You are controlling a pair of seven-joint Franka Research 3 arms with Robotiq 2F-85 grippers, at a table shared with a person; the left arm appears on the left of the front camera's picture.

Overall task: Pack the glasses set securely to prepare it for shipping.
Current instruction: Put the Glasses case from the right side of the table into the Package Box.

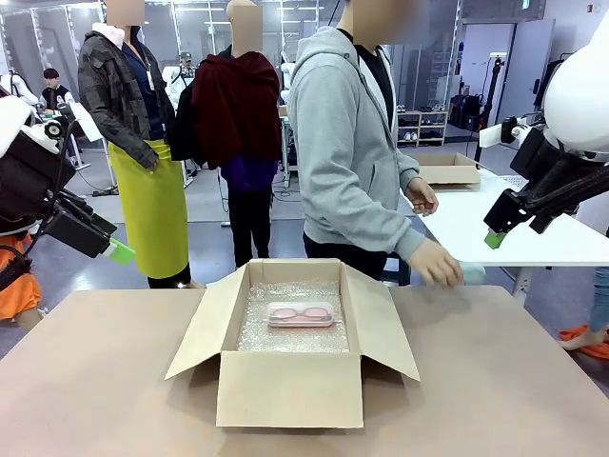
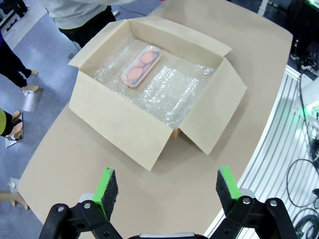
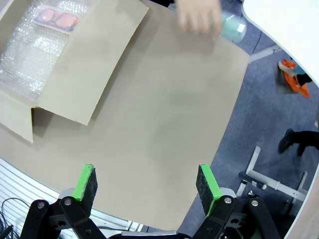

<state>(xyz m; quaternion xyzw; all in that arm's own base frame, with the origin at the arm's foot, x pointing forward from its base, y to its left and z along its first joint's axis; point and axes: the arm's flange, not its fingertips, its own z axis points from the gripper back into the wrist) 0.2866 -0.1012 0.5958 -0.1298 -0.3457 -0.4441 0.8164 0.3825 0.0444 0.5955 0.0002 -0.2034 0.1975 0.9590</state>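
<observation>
At table centre sits an open cardboard box (image 1: 290,386) lined w/ bubble wrap (image 1: 285,338). The pink case (image 1: 301,313) lies flat on the wrap, toward the far wall. The left gripper (image 2: 167,186) hangs raised over the table's (image 1: 95,381) left part, fingers spread wide, holding nothing; the pink case is well to its right & lower. The right gripper (image 3: 145,183) hangs high at right, likewise spread & empty. The person's hand (image 1: 436,264), at the table's far right edge, grips the mint green case (image 1: 473,273), down-left of the right gripper. The hand covers most of it; both are blurred in the right wrist view.

Brown table (image 1: 95,381) in foreground; white table (image 1: 476,230) behind at right, shallow cardboard tray (image 1: 447,169) resting on it.
</observation>
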